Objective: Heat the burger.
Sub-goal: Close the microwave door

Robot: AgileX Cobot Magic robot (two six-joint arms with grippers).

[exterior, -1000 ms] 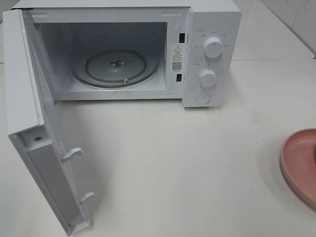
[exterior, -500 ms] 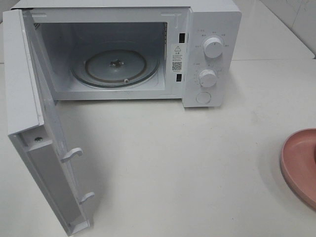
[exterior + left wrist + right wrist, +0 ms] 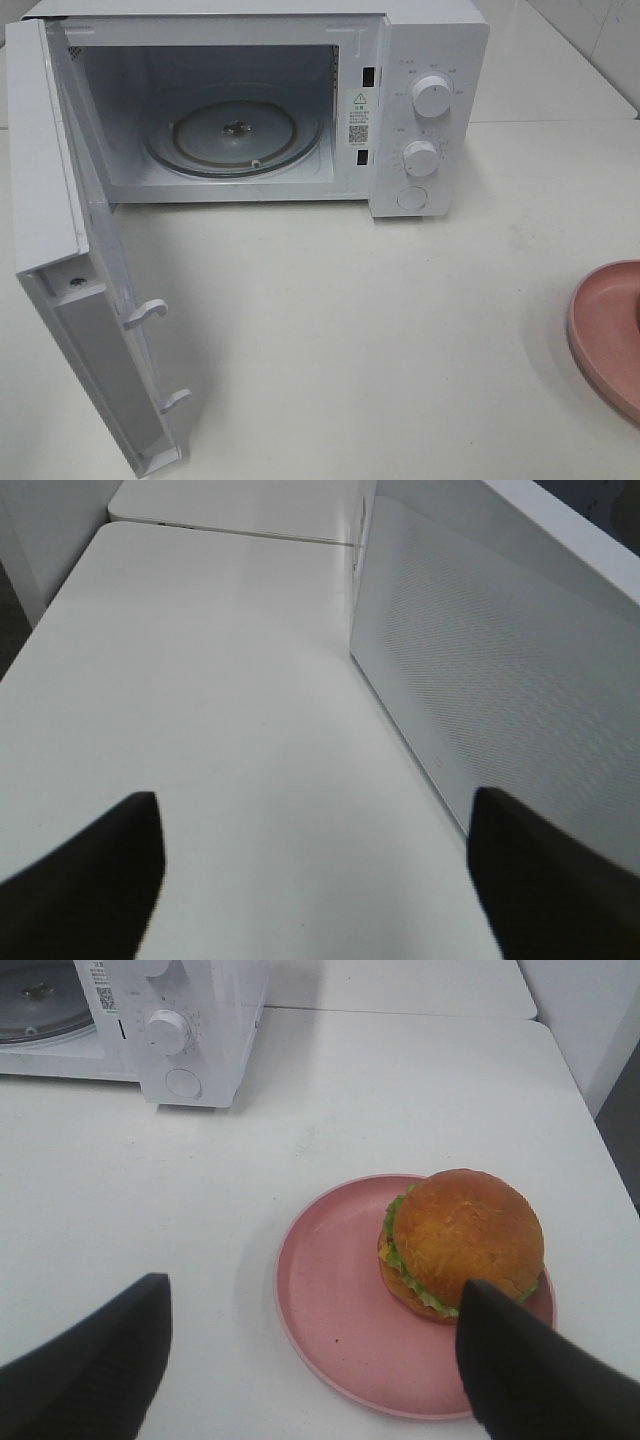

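A white microwave stands at the back of the white tabletop, its door swung fully out toward the front left, leaving the cavity open with the bare glass turntable inside. Two latch hooks stick out from the door's free edge. The control panel with two knobs sits on the microwave's right side. A wide stretch of bare tabletop lies between the microwave front and the pink plate, which is cut off by the right edge of the high view.

In the right wrist view the burger sits on the pink plate, off-centre toward the plate's rim on the side away from the microwave. The right tool hangs above the plate's near side with its fingers spread wide and nothing between them; one fingertip overlaps the burger's edge in the picture.

The left tool hovers over bare tabletop just beside the outer face of the open door, fingers parted and empty. Neither tool shows in the high view.
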